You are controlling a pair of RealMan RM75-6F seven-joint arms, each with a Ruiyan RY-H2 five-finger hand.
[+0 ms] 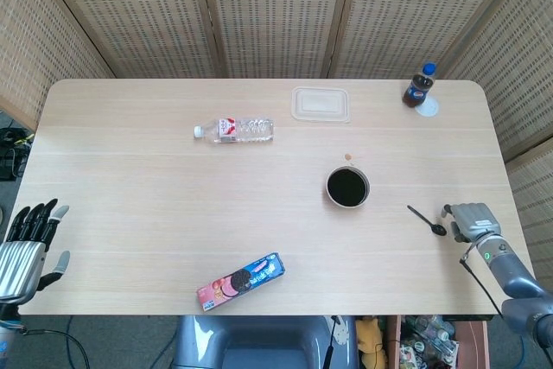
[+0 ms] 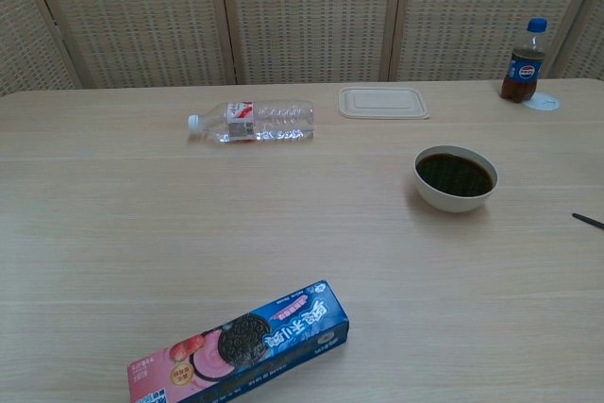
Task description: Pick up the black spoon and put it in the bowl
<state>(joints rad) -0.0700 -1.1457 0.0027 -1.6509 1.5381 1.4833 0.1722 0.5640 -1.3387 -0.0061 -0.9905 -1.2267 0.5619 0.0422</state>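
While the black spoon lies loose on the table right of the bowl, right hand, grip indiscernible, beside it, left hand spread: regrasp required.

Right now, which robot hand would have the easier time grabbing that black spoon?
The right robot hand. It sits just beside the black spoon near the table's right edge, while the left robot hand is off the far left end, a whole table away.

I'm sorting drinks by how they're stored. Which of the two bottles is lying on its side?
The clear water bottle, left of the lidded container, lies flat. The dark cola bottle stands upright at the far right corner.
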